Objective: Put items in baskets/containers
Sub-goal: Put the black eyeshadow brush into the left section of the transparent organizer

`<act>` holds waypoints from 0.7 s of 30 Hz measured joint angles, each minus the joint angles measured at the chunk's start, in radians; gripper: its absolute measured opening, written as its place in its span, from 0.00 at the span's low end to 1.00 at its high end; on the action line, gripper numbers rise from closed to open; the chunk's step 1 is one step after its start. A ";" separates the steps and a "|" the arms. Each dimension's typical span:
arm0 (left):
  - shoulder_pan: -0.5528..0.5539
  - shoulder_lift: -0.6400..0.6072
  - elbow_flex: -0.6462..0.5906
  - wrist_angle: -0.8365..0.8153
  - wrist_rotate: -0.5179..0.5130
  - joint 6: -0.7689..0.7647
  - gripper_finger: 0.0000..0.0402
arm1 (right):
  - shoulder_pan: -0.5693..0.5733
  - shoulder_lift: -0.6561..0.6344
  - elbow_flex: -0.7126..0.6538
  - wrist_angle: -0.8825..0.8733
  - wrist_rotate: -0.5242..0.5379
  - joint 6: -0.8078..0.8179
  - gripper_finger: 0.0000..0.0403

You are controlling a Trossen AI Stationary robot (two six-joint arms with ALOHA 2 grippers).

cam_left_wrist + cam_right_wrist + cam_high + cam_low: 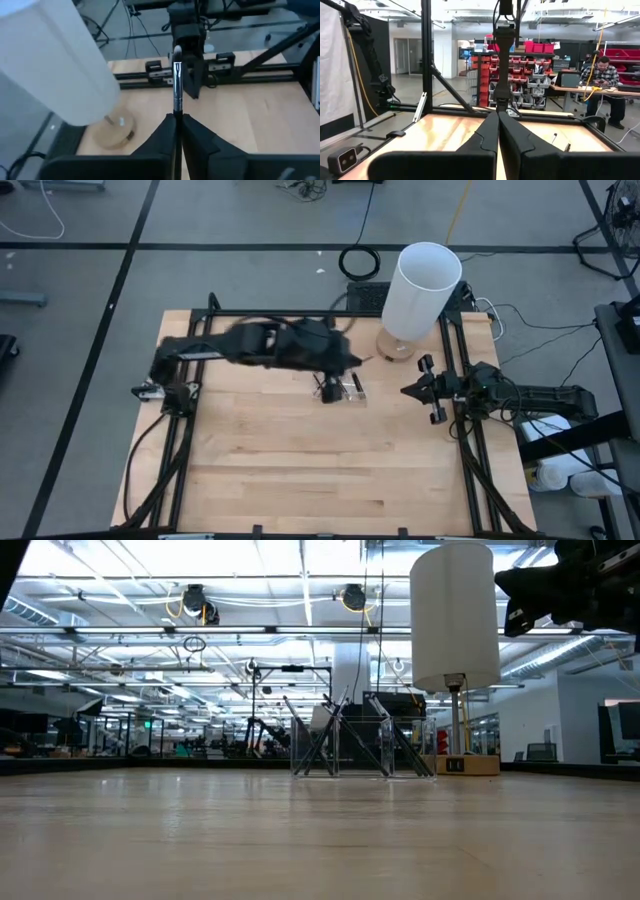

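Several thin dark sticks stand leaning inside the small clear tray, crossing one another against its transparent walls, as the low view shows. The tray sits on the wooden table near its far edge, just beside the round wooden base of the tall white cylinder. In the high view the left arm reaches across the table and its left gripper hangs directly over the tray. The left wrist view shows the two dark fingers pressed together on one stick, whose silvery ferrule and pale tip point away from the gripper. The right gripper waits at the table's right rail, well apart from the tray, its fingers closed against each other with nothing between them.
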 joint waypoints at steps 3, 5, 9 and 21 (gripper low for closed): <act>0.004 -0.080 -0.084 0.077 -0.004 0.024 0.03 | 0.000 0.000 0.000 -0.001 -0.001 0.007 0.00; 0.007 -0.139 -0.167 0.116 -0.004 0.041 0.02 | 0.000 0.000 0.000 -0.002 0.000 0.008 0.00; 0.015 -0.281 -0.385 0.288 -0.004 0.058 0.05 | 0.000 0.003 0.001 -0.013 0.001 0.007 0.00; 0.114 -0.564 -1.055 0.988 0.111 -0.010 0.02 | 0.000 0.006 0.000 -0.006 0.003 0.001 0.00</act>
